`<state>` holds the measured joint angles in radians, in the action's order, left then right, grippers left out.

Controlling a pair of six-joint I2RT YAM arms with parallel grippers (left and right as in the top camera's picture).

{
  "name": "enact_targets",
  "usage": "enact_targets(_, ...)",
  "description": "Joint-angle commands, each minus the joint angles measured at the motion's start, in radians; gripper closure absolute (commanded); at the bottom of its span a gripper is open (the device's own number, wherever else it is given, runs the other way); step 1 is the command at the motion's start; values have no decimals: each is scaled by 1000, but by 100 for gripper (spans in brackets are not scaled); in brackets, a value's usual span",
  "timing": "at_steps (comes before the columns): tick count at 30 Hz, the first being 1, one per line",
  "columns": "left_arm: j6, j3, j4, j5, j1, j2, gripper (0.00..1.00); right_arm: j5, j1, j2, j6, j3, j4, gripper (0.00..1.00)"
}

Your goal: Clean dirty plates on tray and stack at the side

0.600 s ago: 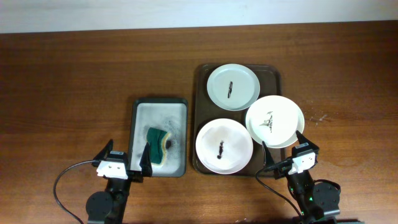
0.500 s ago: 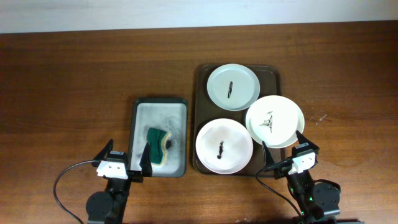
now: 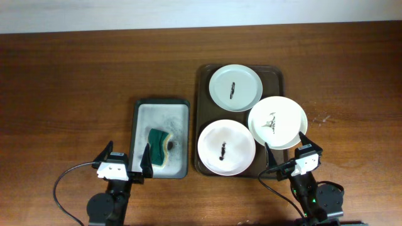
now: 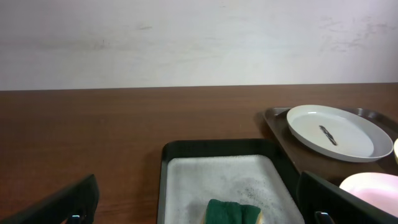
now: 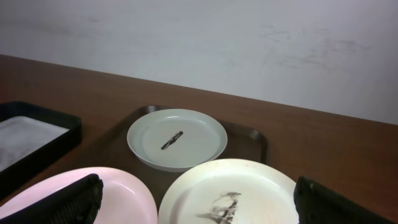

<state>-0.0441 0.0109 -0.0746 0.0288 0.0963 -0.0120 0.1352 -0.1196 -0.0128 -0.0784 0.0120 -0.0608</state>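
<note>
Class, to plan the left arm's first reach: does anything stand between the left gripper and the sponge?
Nothing visible does. The sponge lies uncovered in the black tray, below and to the right of the open left gripper.

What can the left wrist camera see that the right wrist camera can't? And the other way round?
Only the left wrist camera sees the green sponge, lying in the foam. Only the right wrist camera sees the smudged face of the cream plate. Both see the pale plate with its dark streak, some of the pink plate, the brown tray under them, and part of the black soapy tray.
</note>
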Motion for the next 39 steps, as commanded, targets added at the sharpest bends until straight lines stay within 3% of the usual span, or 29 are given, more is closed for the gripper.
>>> enact_targets(1, 18, -2, -6, 10, -6, 0, 0, -5, -5, 6, 5, -6, -3, 1)
enact_targets(10, 18, -2, -4, 22, -6, 0, 0, -5, -5, 6, 7, -6, -2, 1)
enact_targets(18, 18, 11, 71, 207, -6, 0, 0, 139, -5, 6, 7, 0, 59, 1)
enact_targets(21, 14, 70, 76, 298, -6, 0, 0, 192, -5, 6, 8, 68, 9, 1)
enact_targets(24, 14, 242, -48, 345, -6, -54, 0, 176, -5, -17, 11, 234, -174, 1)
enact_targets(28, 11, 508, -283, 354, -6, -282, 1, 167, -5, -220, 16, 525, -505, 1)
enact_targets(33, 11, 885, -654, 428, -6, -709, 1, 203, -5, -682, 79, 881, -888, 1)
enact_targets(36, 11, 1015, -784, 428, -5, -885, 1, 318, -5, -903, 116, 975, -944, 1)
enact_targets(39, 11, 1052, -855, 542, -5, -1011, 1, 446, -5, -1136, 127, 987, -949, 1)
